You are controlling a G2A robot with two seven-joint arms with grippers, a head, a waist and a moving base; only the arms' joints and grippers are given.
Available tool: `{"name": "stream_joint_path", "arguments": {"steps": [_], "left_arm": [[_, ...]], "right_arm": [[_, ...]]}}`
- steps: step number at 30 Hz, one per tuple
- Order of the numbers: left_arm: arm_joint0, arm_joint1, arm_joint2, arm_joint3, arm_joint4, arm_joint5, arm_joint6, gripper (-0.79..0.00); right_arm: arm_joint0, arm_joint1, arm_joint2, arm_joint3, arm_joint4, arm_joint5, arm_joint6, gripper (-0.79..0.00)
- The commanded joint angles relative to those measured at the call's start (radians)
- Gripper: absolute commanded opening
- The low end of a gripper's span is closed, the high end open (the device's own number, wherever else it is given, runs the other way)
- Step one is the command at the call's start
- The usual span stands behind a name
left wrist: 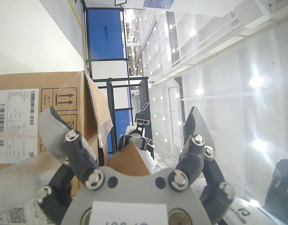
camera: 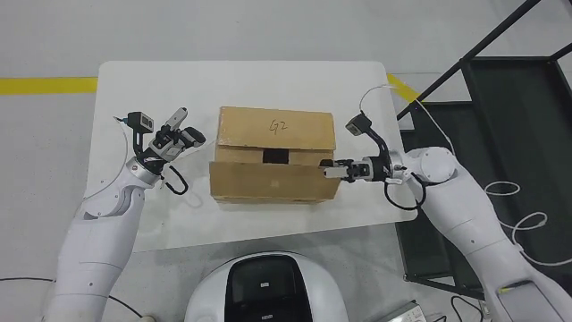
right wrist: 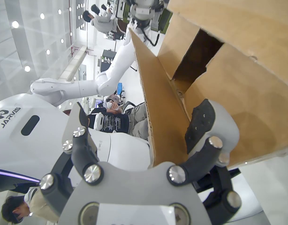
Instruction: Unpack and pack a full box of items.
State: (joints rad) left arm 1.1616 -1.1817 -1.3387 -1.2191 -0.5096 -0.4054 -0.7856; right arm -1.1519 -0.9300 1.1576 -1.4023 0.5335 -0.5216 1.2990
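A brown cardboard box [camera: 275, 130] sits in the middle of the white table [camera: 152, 89]. Its far top flap lies flat, its near long flap [camera: 268, 182] is lifted, and a dark gap [camera: 275, 156] shows between them. My right gripper [camera: 329, 169] is open at the right end of the near flap. In the right wrist view that flap's edge [right wrist: 158, 99] stands between its fingers, close to one pad [right wrist: 200, 122]. My left gripper [camera: 183, 127] is open and empty, apart from the left of the box. The left wrist view shows the box's labelled end [left wrist: 52, 87] beside it.
A black metal rack [camera: 500, 98] stands just past the table's right edge, close to my right arm. Bare tabletop lies left of the box and behind it. A yellow floor line [camera: 45, 84] runs past the table's far left.
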Motion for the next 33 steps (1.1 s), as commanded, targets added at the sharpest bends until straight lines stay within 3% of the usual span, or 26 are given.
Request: {"name": "stream_joint_path", "arguments": {"steps": [1, 12, 20, 33], "left_arm": [[0.0, 0.0, 0.0, 0.0, 0.0, 0.0, 0.0, 0.0], [0.0, 0.0, 0.0, 0.0, 0.0, 0.0, 0.0, 0.0], [0.0, 0.0, 0.0, 0.0, 0.0, 0.0, 0.0, 0.0], [0.0, 0.0, 0.0, 0.0, 0.0, 0.0, 0.0, 0.0]], "right_arm": [[-0.014, 0.01, -0.003, -0.028, 0.005, 0.001, 0.001, 0.0], [-0.081, 0.068, -0.007, -0.159, 0.057, -0.026, -0.026, 0.0], [-0.102, 0.092, -0.1, -0.282, 0.021, -0.01, -0.01, 0.0], [-0.043, 0.092, -0.272, -0.201, -0.176, -0.056, -0.057, 0.0]]}}
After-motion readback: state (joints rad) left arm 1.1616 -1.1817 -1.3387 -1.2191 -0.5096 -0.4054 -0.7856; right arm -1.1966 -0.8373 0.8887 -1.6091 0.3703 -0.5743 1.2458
